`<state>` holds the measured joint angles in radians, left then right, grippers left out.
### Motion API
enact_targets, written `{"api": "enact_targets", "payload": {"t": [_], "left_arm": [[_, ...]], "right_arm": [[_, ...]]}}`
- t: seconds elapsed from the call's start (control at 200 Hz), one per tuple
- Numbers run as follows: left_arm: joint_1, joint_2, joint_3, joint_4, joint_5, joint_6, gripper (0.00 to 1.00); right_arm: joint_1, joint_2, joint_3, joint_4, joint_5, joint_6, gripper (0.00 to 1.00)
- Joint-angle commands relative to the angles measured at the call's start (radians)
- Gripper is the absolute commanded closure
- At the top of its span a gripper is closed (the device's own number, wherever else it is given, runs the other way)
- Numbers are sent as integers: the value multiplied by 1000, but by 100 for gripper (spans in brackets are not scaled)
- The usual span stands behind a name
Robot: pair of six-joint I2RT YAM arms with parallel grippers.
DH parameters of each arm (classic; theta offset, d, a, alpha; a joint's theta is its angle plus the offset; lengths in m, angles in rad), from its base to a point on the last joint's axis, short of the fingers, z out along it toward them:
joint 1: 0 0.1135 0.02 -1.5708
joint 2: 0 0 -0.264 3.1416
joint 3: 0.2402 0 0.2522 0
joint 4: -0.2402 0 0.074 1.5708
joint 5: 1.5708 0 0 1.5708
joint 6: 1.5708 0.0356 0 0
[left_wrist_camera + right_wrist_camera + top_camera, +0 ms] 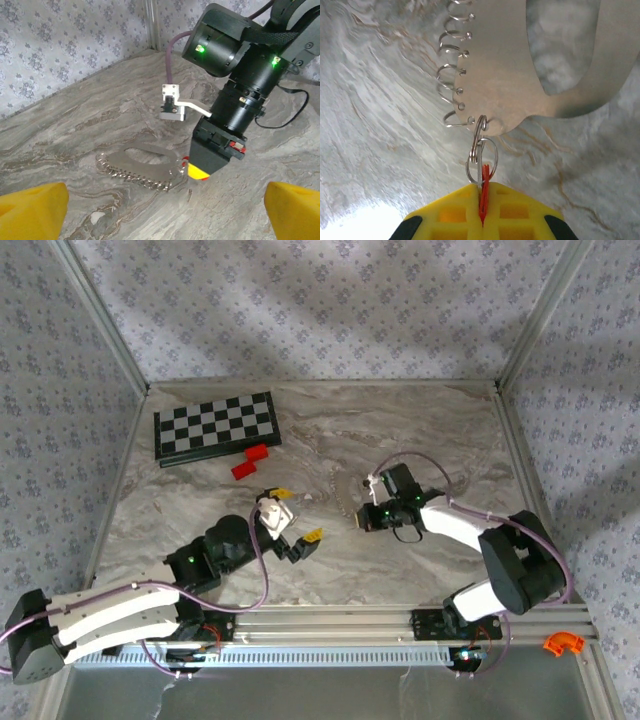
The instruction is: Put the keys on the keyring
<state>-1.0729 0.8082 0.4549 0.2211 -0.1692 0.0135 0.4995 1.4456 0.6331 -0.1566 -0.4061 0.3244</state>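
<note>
Threading, we clamp our right gripper (482,217) on the tiny bright red key (484,192) just beside the jagged edge of the thin silvery oval metal keyring (495,60), left gripper (298,514) gaping near it; next likely the right one opens to let go of the key.

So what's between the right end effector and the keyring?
Right wrist view: a small wire ring, running from the red key pinched in the right end effector to the keyring rim.
</note>
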Motion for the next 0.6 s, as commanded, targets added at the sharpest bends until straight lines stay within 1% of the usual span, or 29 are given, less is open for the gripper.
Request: {"api": "enact_targets", "payload": {"t": [0.0, 0.245, 0.395, 0.595], "left_arm": [[8, 15, 12, 26, 2, 0, 0], [16, 50, 19, 41, 5, 6, 0], [20, 71, 19, 54, 10, 6, 1], [27, 81, 21, 57, 17, 5, 1]], "right_arm": [[4, -37, -36, -12, -13, 28, 100], [11, -83, -102, -9, -1, 59, 100], [23, -112, -120, -15, 22, 77, 93], [32, -163, -142, -38, 47, 94, 86]]}}
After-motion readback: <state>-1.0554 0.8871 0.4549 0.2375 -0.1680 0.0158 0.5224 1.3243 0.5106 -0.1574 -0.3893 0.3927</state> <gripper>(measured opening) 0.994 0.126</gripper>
